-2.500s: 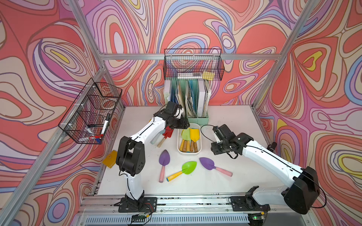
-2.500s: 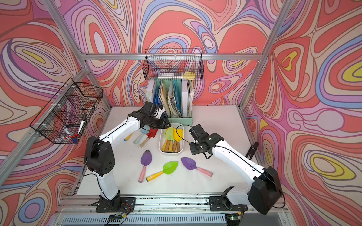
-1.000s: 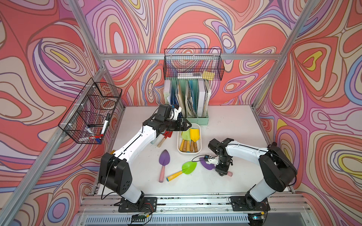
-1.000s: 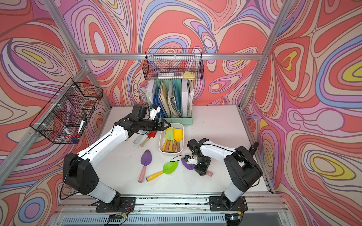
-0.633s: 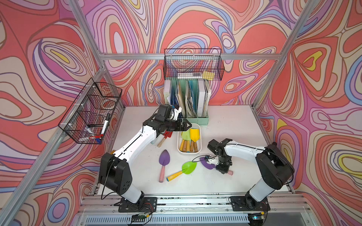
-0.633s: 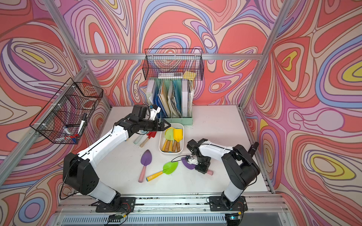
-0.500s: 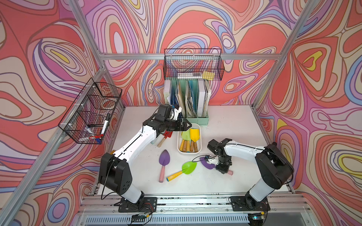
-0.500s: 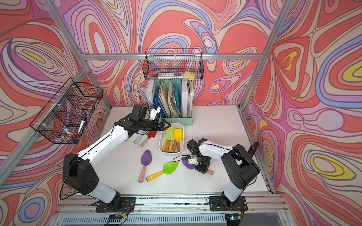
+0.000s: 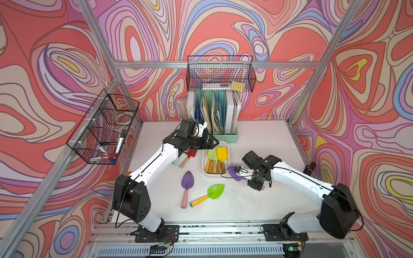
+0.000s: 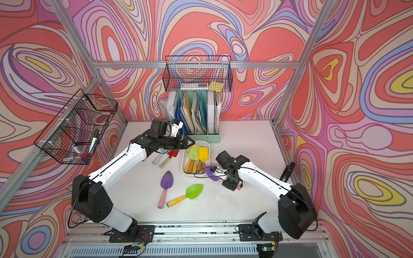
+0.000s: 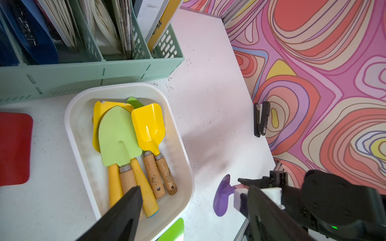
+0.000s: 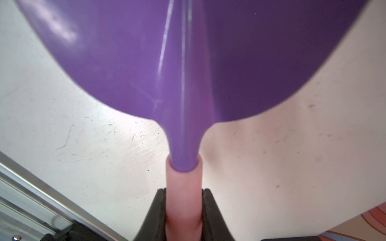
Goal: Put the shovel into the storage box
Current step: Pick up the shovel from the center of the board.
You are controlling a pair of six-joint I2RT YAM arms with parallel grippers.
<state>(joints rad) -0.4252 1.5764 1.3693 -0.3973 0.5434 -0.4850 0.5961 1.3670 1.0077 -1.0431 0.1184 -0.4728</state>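
1. Both top views look down from high above the front edge toward the back wall (image 9: 223, 33); they hold the whole table (image 9: 257, 138) and share nearly the same scene.
2. The left wrist camera looks down from fairly near on the storage box (image 11: 177, 146), which both top views also show.
3. The right wrist camera sits very close behind the purple shovel (image 12: 188, 62), facing along it to the table.

Bright even light, soft shadows on the table (image 9: 257, 138), shovel (image 12: 188, 52) blurred close up (glare streaks)
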